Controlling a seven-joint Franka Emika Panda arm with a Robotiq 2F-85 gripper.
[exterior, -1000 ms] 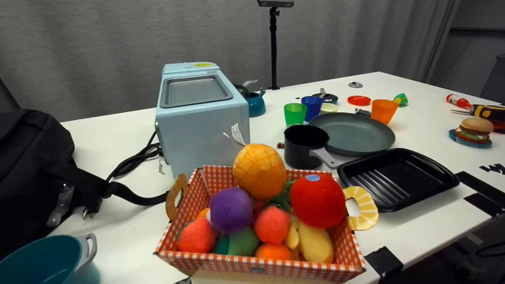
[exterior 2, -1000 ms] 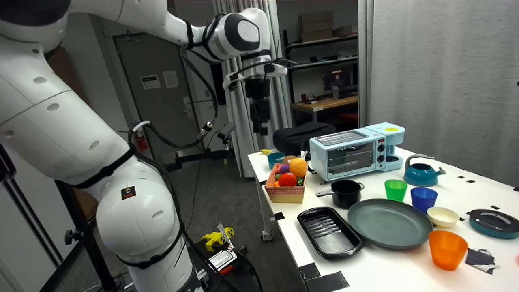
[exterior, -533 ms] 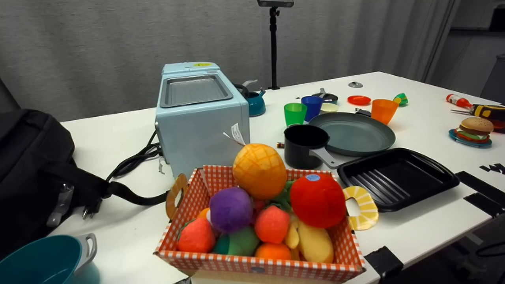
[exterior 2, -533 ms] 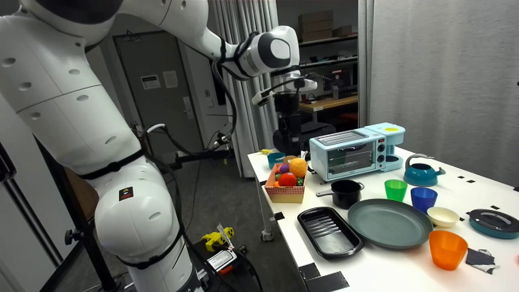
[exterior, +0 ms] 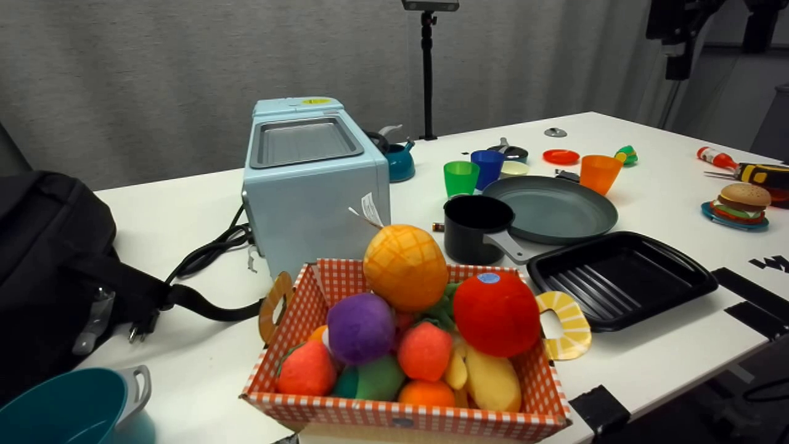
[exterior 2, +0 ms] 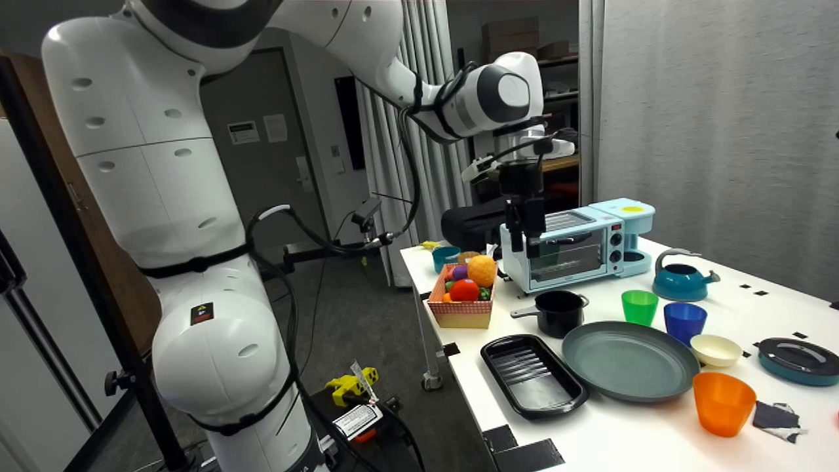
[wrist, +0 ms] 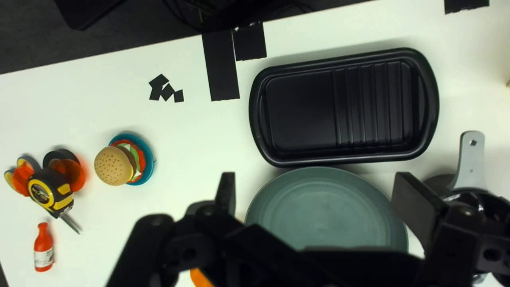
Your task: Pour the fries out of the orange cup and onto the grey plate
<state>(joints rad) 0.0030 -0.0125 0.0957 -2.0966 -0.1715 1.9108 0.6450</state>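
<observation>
In an exterior view, the claw (exterior 2: 526,246) has moved across, now overlapping the light-blue oven (exterior 2: 577,249).

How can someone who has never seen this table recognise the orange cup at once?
On the white table, first find the large, round grey plate. In both exterior views, the orange cup stands just beside its rim, across the plate from the black pot. Its bright orange colour sets it apart from the green cup and the blue cup near the same plate.

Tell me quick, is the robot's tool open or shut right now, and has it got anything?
Tool: open wide, holding nothing.
</observation>
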